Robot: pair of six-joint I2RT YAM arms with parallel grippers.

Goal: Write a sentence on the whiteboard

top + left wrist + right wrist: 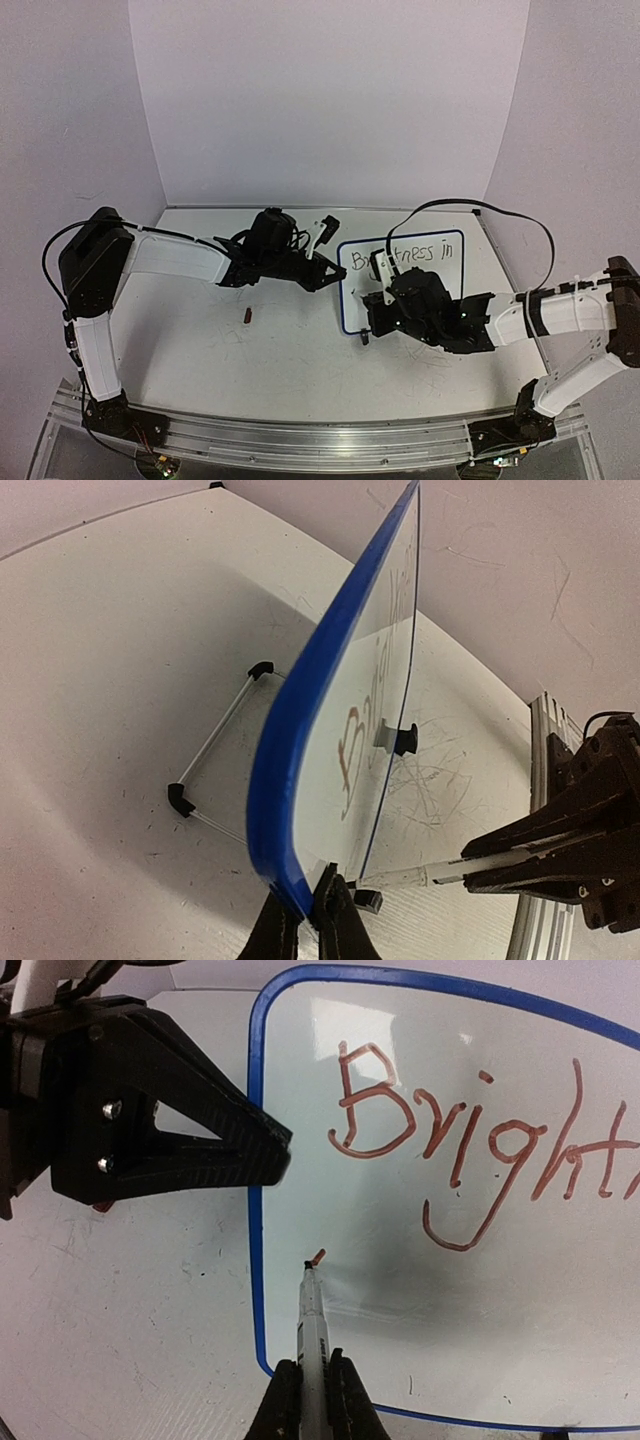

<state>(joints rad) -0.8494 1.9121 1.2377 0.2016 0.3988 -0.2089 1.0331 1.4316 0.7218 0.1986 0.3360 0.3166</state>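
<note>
The whiteboard [440, 278] with its blue frame stands tilted on the table at centre right. Its top line reads "Brightness in" [405, 256]. In the right wrist view the letters "Bright" [450, 1135] look red-brown on the whiteboard [470, 1300]. My left gripper [305, 892] is shut on the blue left edge of the whiteboard [300, 730]; it also shows in the top view [335, 270]. My right gripper [310, 1362] is shut on a white marker [312, 1320]. The marker tip touches the board beside a short fresh stroke [318, 1255] below the "B".
A small red-brown marker cap [248, 316] lies on the table left of the board. The board's wire stand with black feet [181, 798] reaches behind it. White walls close the back and sides. The tabletop [300, 360] bears faint grey scribbles.
</note>
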